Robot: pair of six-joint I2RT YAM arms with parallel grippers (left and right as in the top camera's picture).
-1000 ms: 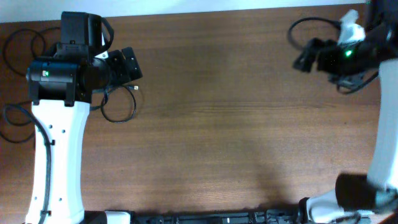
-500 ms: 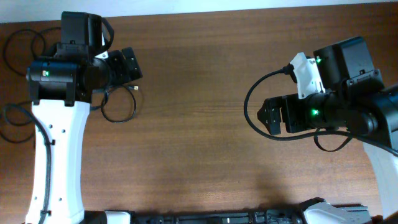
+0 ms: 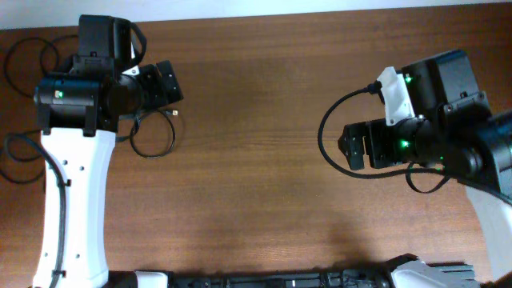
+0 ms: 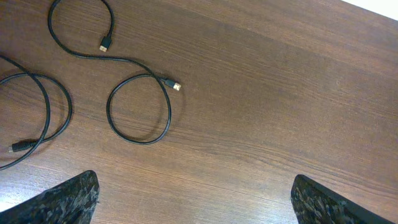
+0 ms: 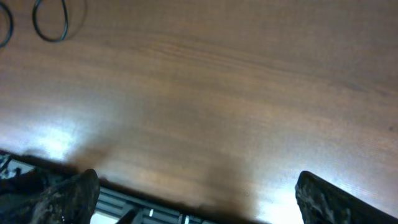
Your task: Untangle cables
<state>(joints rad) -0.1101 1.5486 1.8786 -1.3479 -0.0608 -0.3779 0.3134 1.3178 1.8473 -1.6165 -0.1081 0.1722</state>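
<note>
Overhead view: shows a broad brown wooden tabletop [image 3: 264, 200], with the black two-finger left gripper [image 3: 166, 84] taken here as the landmark. Just below the left gripper lies a thin black looped cable [image 3: 152, 138], flat on the wood, apart from the fingers, with its small metal-tipped plug end [image 3: 174, 114] at the loop's upper right. Further left of the left gripper, beyond the arm's black housing, rests a second cable [image 3: 30, 58], also thin and black, in loose rings near the table's corner. Well apart from the left gripper, far across the bare wood to its right and slightly lower, hangs the black right gripper [image 3: 350, 145], pointing back toward it. Left wrist view: puts both dark rough fingertips [image 4: 68, 199] at the bottom corners, spread wide, pinching nothing, with only wood between them. Ahead of the left gripper there, shows the looped cable running in an S from one plug into a closed ring, and the second cable beside it at the left edge, the two not crossing. Right wrist view, blurred: again has fingertips [image 5: 62, 196] spread wide over bare wood, gripping nothing, with small black rings just visible far off at the top-left corner.
</note>
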